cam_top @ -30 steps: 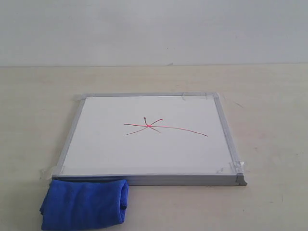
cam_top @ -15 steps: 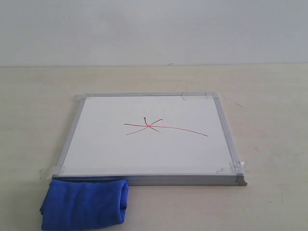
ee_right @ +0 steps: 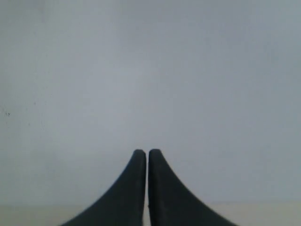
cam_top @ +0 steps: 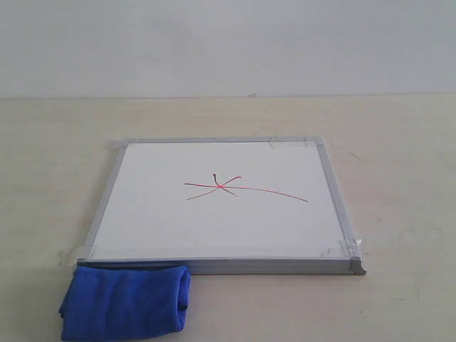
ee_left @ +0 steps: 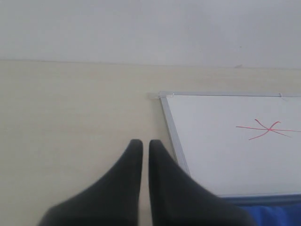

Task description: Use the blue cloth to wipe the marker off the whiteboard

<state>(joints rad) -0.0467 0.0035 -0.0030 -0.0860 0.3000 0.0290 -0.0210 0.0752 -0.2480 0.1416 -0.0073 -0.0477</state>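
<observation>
The whiteboard [cam_top: 221,228] lies flat on the table, silver-framed, with tape at its corners. Red marker lines [cam_top: 222,187] cross in a small star near its middle, one long stroke running right. The blue cloth [cam_top: 125,302] lies folded on the table against the board's near left corner. No gripper shows in the exterior view. In the left wrist view my left gripper [ee_left: 142,143] is shut and empty above bare table, beside the whiteboard [ee_left: 221,155], with the marker [ee_left: 269,128] lines and a strip of blue cloth [ee_left: 275,214] in sight. My right gripper [ee_right: 143,152] is shut, facing the wall.
The beige table [cam_top: 399,142] runs all round the board. A plain pale wall [cam_top: 228,43] rises behind the table's far edge.
</observation>
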